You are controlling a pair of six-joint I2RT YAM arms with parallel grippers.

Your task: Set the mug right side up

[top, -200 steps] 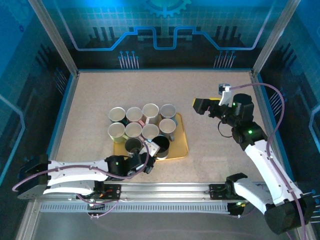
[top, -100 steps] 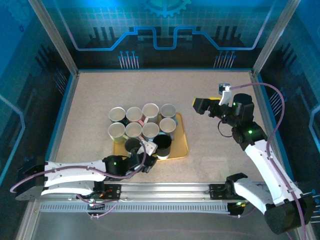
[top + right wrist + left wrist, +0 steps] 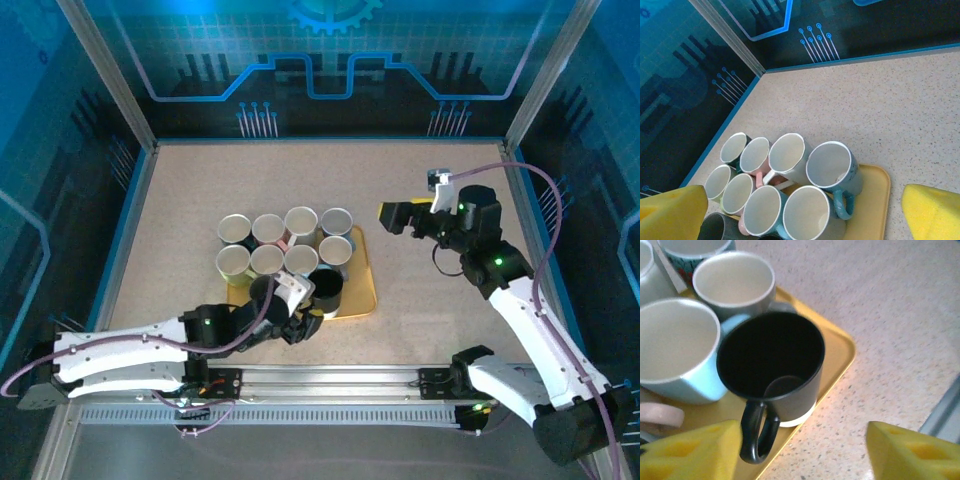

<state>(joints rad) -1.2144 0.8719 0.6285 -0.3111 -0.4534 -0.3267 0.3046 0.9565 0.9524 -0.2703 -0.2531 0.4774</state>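
Black and upright, the mug [image 3: 800,397] is sitting mouth up on the tray's [image 3: 846,347] near right corner, handle pointing back at the left wrist camera. Plenty is getting lost here: the pale mugs [image 3: 675,347] behind it are running off the frame's top and left edges, and a pink handle is only peeking in at the lower left. From above, the left wrist is covering the tray's near edge and part of a second dark mug [image 3: 263,290]. The black handle is sitting right by one yellow pad [image 3: 695,452]; whether they are touching, I cannot tell. The left arm is lying low along the table's [image 3: 180,200] near edge, reaching in toward the tray, and the left gripper [image 3: 300,312] is holding its jaws apart, gripping nothing. Over on the right, the right arm is rearing up, elbow bent, and the right gripper [image 3: 393,216] is hovering above bare table, jaws spread wide and empty, pointing toward the mugs.
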